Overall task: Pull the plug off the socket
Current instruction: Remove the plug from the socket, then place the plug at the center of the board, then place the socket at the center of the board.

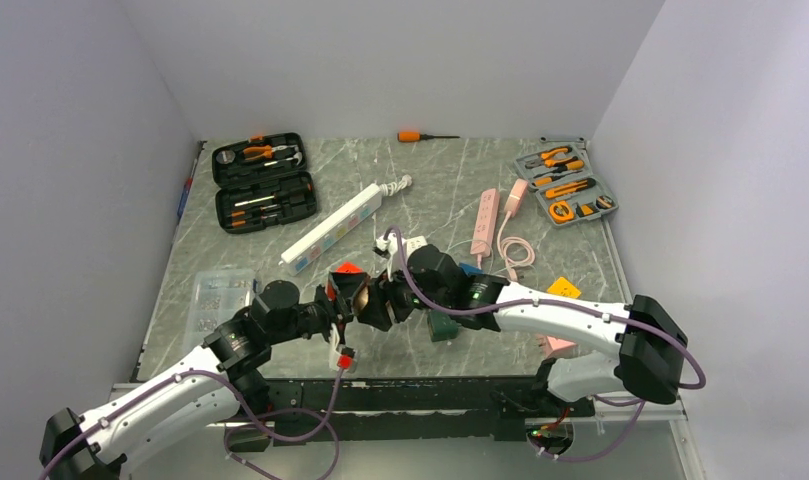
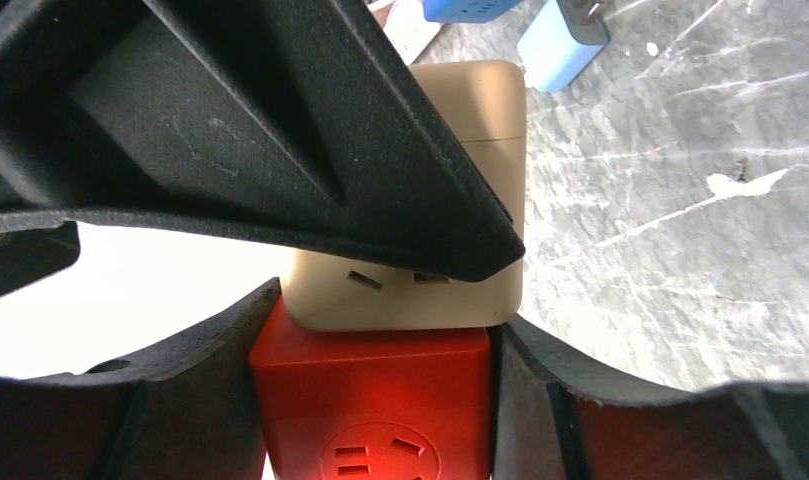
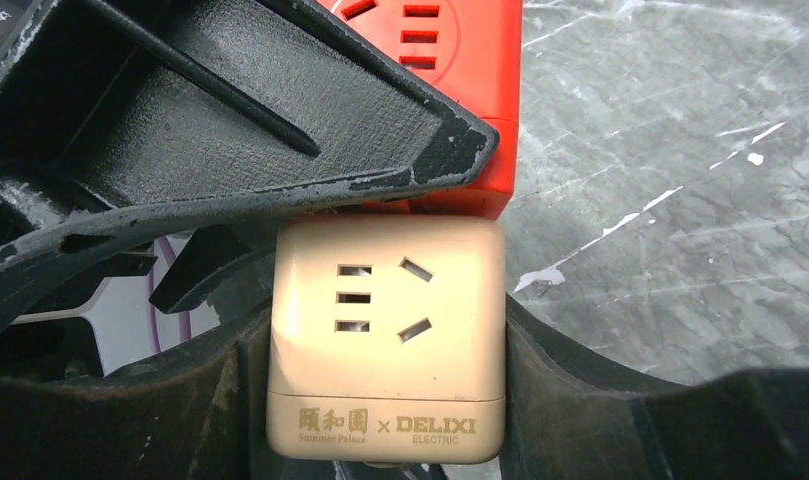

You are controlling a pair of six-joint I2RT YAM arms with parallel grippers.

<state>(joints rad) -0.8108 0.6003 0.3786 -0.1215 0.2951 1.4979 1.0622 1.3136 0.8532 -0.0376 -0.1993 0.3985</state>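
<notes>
Grips the red socket cube [image 2: 370, 410] in the left claw [image 1: 346, 293], fingers [image 2: 180, 390] pressed against two opposite sides. Clamps the beige plug cube [image 3: 385, 340] in the right claw [image 1: 384, 303] the same way, fingers [image 3: 600, 400] tight on both flanks, printed end nearest the wrist. Sets the claws nose to nose over the bench [image 1: 440, 190], with the two cubes face against face between them and no gap showing at the joint. Overlaps each claw's upper finger onto its own cube.

Shows a pale blue block [image 2: 560, 45] on the bench just past the cubes, and a clear plastic box [image 1: 220, 292] out to the left of the left claw.

Finds, farther ahead of the left claw, a white power strip [image 1: 332, 226] lying at a slant, and ahead of the right claw a pink power strip [image 1: 485, 220] with a looped cord. Ends at the far edge with an open black tool case [image 1: 263, 182] ahead-left of the left claw, an open grey tool case [image 1: 566, 184] ahead-right of the right claw, and an orange screwdriver [image 1: 425, 136] straight ahead of both.
</notes>
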